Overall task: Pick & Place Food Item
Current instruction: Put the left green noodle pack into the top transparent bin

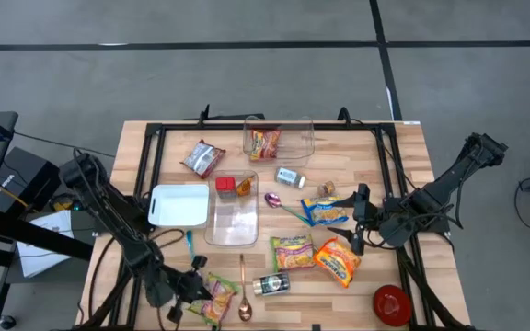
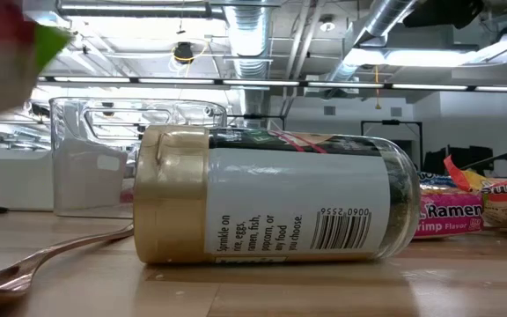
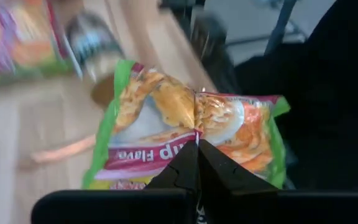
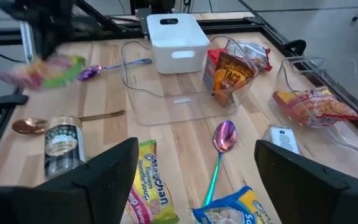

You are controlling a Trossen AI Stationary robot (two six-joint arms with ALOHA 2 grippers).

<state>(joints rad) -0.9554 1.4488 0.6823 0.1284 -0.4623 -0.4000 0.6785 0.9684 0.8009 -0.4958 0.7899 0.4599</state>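
Wooden slatted table (image 1: 403, 156) under a black frame, strewn with packets, jars and spoons.

Left gripper (image 3: 197, 144): at the near edge, on the left arm's side; fingers pressed fully together on the seam of the green-edged noodle packet (image 3: 191, 134), pinching its film.

Green-edged noodle packet: near edge, beside the copper spoon (image 1: 243, 299). Judged light, crinkly, slippery; contents brittle. Best hold: the flat sealed seam, not the bulging middle.

Right gripper (image 1: 361, 219): waits spread wide, empty, over the table's right half.
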